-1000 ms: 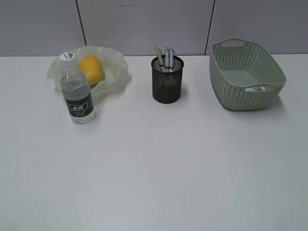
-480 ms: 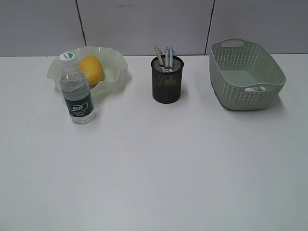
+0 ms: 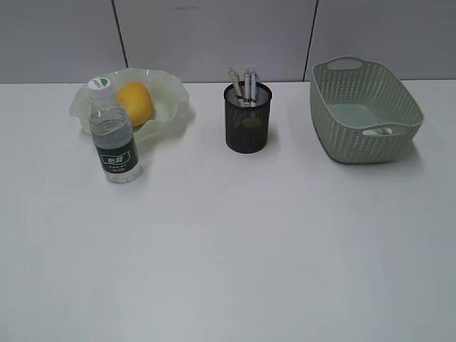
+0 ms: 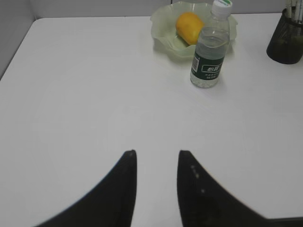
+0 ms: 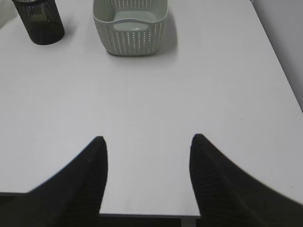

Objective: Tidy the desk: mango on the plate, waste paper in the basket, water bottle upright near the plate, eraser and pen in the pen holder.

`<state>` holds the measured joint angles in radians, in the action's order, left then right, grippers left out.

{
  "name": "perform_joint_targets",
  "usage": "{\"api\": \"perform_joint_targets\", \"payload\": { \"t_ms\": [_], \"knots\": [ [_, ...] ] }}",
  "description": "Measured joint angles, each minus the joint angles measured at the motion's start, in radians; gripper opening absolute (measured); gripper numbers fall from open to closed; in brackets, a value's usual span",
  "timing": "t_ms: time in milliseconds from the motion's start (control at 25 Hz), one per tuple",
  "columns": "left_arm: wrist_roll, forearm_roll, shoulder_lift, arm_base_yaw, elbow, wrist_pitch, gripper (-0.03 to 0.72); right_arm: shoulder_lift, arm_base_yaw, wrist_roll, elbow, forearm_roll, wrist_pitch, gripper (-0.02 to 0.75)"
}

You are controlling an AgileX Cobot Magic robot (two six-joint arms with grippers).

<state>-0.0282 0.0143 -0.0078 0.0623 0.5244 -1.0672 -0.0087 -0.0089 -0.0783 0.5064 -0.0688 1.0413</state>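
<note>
Two grippers empty: left narrowly parted, right spread wide | mango in plate | bottle upright just before plate | pens in holder right of plate

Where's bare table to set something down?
The whole front of the table is bare. Gaps also lie between the water bottle and pen holder, and between pen holder and basket. It is crowded at back left: the bottle stands close against the plate.

yellow-orange mango, pale see-through green plate, black mesh pen holder, woven-pattern pale green basket, dark green bottle label
</note>
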Motion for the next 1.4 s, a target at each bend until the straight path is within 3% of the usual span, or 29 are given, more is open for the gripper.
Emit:
{"api": "perform_joint_targets", "payload": {
  "t_ms": [640,760,880,960,1400],
  "knots": [
    [0.000,0.000,0.000,0.000,0.000,0.000,0.232,0.000,0.000,0.000,0.000,0.000,0.000,0.445],
    [-0.001,0.000,0.000,0.000,0.000,0.000,0.323,0.000,0.000,0.000,0.000,0.000,0.000,0.445],
    [-0.001,0.000,0.000,0.000,0.000,0.000,0.566,0.000,0.000,0.000,0.000,0.000,0.000,0.445],
    [-0.001,0.001,0.000,0.000,0.000,0.000,0.638,0.000,0.000,0.000,0.000,0.000,0.000,0.445],
    [-0.001,0.001,0.000,0.000,0.000,0.000,0.672,0.000,0.000,0.000,0.000,0.000,0.000,0.445]
  ]
}}
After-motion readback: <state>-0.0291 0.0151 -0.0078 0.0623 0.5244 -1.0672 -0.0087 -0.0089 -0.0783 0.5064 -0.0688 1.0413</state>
